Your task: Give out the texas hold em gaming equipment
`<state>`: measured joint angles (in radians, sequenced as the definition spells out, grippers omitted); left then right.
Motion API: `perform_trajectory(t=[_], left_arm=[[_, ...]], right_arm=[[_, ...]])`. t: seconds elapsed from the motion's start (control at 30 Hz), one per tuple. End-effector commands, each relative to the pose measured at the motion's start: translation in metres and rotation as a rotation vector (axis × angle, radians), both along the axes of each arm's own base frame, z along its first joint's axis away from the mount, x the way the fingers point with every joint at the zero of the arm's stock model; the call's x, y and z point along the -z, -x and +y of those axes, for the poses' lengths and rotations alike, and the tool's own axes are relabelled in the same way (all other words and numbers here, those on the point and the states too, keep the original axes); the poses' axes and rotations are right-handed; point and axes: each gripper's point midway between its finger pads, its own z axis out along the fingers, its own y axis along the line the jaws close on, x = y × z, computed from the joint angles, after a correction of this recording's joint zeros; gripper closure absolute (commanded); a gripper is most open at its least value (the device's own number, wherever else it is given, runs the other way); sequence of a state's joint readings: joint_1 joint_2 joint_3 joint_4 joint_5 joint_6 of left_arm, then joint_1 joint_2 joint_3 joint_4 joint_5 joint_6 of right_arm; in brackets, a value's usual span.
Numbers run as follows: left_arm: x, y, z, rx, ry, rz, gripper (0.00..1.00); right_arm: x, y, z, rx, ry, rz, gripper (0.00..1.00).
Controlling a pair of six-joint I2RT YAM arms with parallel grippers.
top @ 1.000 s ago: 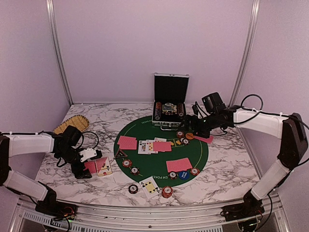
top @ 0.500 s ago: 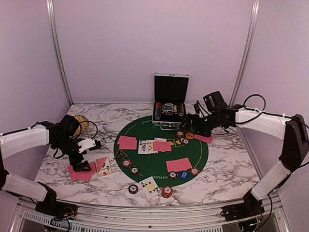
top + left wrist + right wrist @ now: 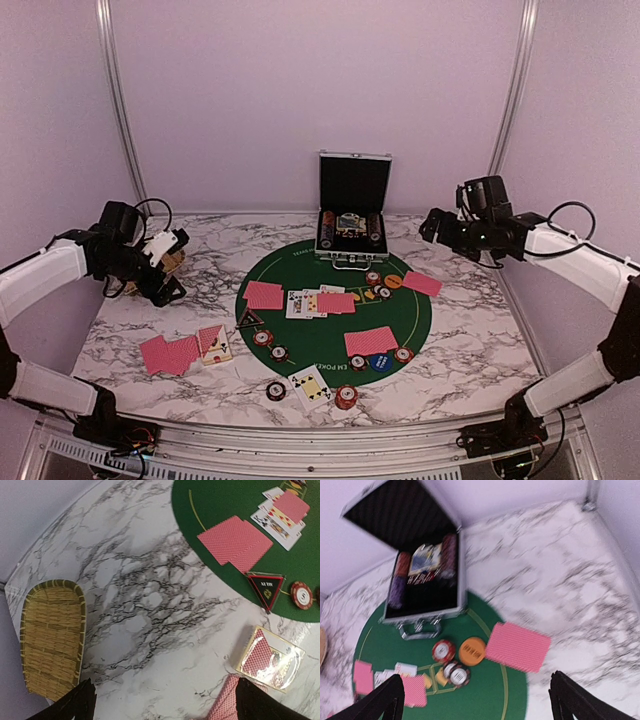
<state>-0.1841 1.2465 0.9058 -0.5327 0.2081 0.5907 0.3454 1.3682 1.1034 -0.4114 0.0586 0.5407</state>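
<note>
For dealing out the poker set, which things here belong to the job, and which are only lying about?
Belong to the job:
- red-backed cards
- poker chips
- orange disc
- blue disc
- triangular token
- green felt mat
- metal case, open at the back

Only lying about:
- straw basket

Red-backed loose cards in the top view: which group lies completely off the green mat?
The fanned group at the near left, beside the clear card box. The others lie on the green mat or across its edge.
</note>
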Motion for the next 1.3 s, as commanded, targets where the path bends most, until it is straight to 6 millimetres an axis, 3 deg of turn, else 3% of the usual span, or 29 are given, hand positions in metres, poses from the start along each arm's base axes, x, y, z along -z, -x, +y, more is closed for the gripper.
perform_trajectory(t=[0.0,0.17,0.27,0.4,0.47,0.8,1.0,1.27], left_arm=[[-0.037,-0.044,0.03,-0.246,0.167,-0.202,0.01],[-0.037,-0.06,0.051,-0.382,0.263,-0.298,0.01],[-0.033,-0.073,0.061,-0.47,0.304,-0.355,0.01],[-0.023,-0.082,0.06,-0.495,0.385,-0.404,0.01],[-0.014,-0.084,0.071,-0.528,0.406,-0.431,0.01],[0.009,-0.093,0.076,-0.562,0.457,-0.509,0.01],[0.014,-0.092,0.083,-0.58,0.455,-0.585,0.01],[0.008,-0.081,0.09,-0.609,0.469,-0.653,0.01]], right_arm=[[-0.02,0.001,-0.089,0.347,0.234,-0.224,0.01],[-0.028,0.031,-0.142,0.581,0.39,-0.486,0.01],[-0.023,0.035,-0.148,0.573,0.495,-0.52,0.01],[-0.005,0.038,-0.161,0.637,0.574,-0.502,0.01],[0.003,0.042,-0.161,0.611,0.608,-0.529,0.01],[0.026,0.059,-0.181,0.633,0.603,-0.626,0.01],[0.031,0.062,-0.178,0.565,0.582,-0.689,0.01],[0.039,0.04,-0.147,0.349,0.587,-0.766,0.01]])
